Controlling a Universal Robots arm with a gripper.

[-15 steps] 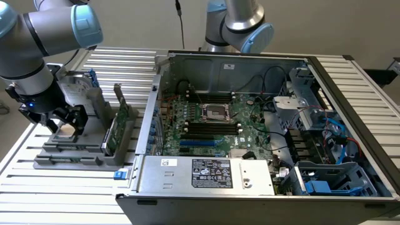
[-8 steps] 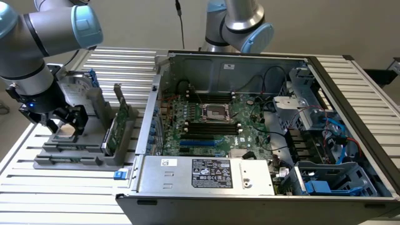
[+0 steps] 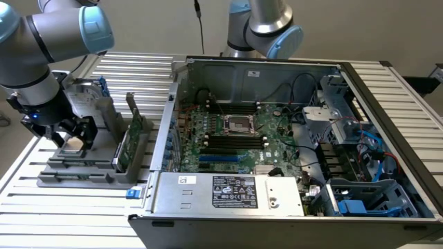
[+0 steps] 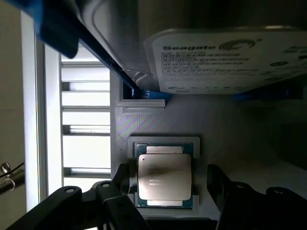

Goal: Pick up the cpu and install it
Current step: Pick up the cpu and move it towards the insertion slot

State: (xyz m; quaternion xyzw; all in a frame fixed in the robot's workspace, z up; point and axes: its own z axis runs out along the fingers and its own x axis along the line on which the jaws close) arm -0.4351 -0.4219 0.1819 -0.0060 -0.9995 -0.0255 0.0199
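Slatted bench [image 3: 132, 67], exterior view's left: the gripper [image 3: 71, 136] hangs open astride the cpu [image 4: 164, 175] in its grey holder [image 4: 158, 115]. I'd centre it evenly, gripping opposite edges only.

So everything sits on a silvery ribbed-aluminium slatted table [image 3: 62, 218] that runs across the whole frame. Two things rest straight on it. On the exterior view's left, about mid-height, there's a grey plastic slotted holder rack [image 3: 76, 176], long and low, flat on the slats. Just beside it, from the centre to the lower right, a big dark metal computer case [image 3: 256, 78] lies on its side, lid off. In the wrist view the same rack [image 4: 230, 120] meets the slats [image 4: 86, 115] at its edge.
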